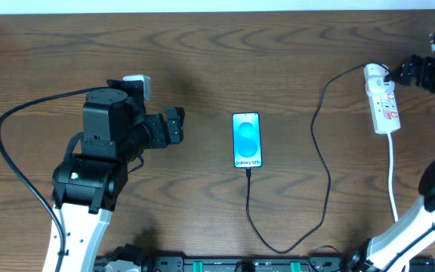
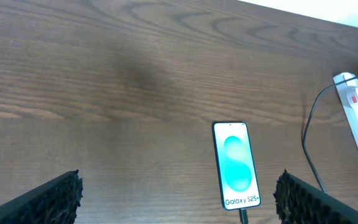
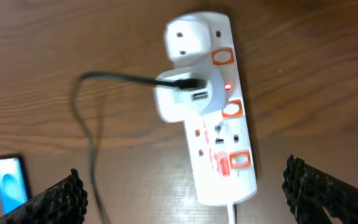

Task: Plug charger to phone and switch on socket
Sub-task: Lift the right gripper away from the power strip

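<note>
Right gripper (image 3: 182, 186) jaws wide, empty, over glossy white plastic power strip (image 3: 219, 118); left gripper (image 1: 178, 125) same, apart from slim blue-screen phone (image 1: 247, 140). Thin black cable (image 1: 325, 174) runs phone to white adapter (image 3: 180, 94). Risk: finger (image 3: 55, 202) clips adapter instead of orange-rimmed switch (image 3: 231, 109); light strip skids on smooth wood-grain table (image 1: 202, 53).

Wooden table (image 1: 202, 60): phone (image 1: 247, 140), charger (image 3: 129, 78), socket (image 1: 381, 98)
</note>
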Tool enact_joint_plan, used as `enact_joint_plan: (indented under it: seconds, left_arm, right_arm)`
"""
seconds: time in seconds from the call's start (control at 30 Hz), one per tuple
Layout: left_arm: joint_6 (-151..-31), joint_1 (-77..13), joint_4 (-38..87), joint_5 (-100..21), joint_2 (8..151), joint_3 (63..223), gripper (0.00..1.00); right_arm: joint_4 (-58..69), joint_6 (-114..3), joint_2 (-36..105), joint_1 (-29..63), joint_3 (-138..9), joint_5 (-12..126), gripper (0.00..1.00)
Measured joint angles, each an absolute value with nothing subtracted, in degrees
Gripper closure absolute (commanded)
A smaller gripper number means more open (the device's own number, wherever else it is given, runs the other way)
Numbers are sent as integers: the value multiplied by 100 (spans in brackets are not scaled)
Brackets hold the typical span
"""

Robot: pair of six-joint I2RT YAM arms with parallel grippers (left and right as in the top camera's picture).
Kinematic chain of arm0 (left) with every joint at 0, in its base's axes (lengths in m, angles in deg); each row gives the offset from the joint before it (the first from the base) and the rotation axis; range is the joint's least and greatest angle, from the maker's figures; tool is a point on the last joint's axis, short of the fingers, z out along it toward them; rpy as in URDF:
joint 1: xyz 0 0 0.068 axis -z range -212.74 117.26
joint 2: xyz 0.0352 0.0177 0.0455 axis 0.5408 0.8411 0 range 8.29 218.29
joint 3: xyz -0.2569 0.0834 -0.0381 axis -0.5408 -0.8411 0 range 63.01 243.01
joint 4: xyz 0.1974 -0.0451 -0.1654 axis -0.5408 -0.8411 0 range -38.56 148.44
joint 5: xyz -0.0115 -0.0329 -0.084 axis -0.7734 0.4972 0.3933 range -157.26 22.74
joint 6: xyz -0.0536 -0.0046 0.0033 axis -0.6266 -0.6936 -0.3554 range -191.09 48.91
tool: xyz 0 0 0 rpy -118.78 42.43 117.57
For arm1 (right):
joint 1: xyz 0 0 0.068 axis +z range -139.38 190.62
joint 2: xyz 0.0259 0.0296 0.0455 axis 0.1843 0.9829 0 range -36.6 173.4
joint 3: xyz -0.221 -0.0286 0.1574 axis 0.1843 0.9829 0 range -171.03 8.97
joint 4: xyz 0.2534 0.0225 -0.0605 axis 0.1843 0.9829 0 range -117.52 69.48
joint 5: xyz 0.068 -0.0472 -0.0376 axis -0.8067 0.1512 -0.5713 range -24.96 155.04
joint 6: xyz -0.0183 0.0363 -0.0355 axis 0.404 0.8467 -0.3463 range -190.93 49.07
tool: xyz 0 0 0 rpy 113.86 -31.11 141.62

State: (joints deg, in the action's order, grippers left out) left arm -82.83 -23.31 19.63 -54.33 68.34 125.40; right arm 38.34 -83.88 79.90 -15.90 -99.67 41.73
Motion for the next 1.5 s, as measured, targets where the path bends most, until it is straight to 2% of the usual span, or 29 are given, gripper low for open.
enact_joint_plan:
  seconds: [0.5, 1.5]
  left_arm:
    - [-8283, -2331, 1965, -5433, 6834, 12540, 1]
    - [-8283, -2331, 1961, -5433, 6834, 12540, 1]
  right_arm:
    - [4551, -8322, 6189, -1453, -9969, 4392, 1]
    - [4551, -8322, 6170, -1453, -9969, 4407, 1]
